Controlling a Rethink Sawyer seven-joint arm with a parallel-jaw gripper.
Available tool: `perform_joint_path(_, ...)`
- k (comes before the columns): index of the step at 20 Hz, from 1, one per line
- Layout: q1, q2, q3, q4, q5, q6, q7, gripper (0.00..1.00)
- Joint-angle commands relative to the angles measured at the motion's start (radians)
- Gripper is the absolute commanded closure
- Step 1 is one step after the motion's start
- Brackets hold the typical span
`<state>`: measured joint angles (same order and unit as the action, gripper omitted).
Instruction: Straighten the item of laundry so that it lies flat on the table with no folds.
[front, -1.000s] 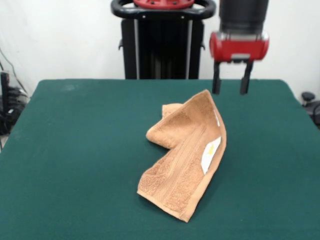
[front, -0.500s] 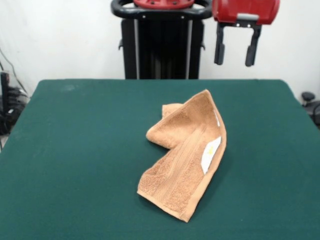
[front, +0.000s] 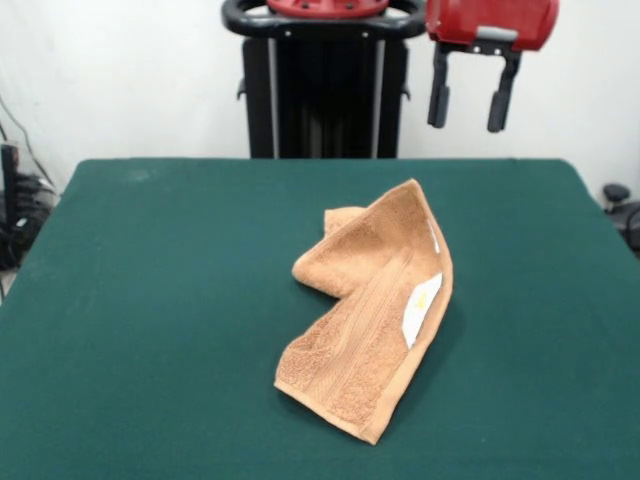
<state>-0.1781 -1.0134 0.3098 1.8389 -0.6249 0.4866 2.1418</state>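
One folded towel (front: 372, 308) mid-table (front: 150, 300); gripper (front: 470, 95) raised beyond far edge, fingers apart, empty.

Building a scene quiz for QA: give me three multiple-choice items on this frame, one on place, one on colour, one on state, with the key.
1. Where is the gripper?
A. Raised above the table's far edge, clear of the towel
B. Pressed onto the towel
C. Resting on the table's near edge

2. What colour is the label on the towel?
A. Black
B. White
C. Blue

3. How does the towel lie on the table?
A. Spread flat
B. Folded over itself and crumpled
C. Hanging off the edge

Key: 1 A, the gripper hangs high against the wall, open and empty, far from the cloth. 2 B, a white tag shows on the upper layer. 3 B, one part overlaps another, with a bunched corner behind.
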Motion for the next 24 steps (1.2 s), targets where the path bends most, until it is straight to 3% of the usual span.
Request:
perform_joint_path(1, 0.053, 0.045, -0.032, 0.114, -0.092, 0.042, -0.017, 0.00)
perform_joint_path(10, 0.053, 0.105, -0.064, 0.082, -0.163, -0.043, 0.007, 0.00)
perform_joint_path(18, -0.003, 0.161, -0.025, 0.087, -0.134, -0.052, -0.029, 0.00)
perform_joint_path(24, 0.021, 0.244, -0.048, 0.051, -0.149, -0.081, 0.028, 0.00)
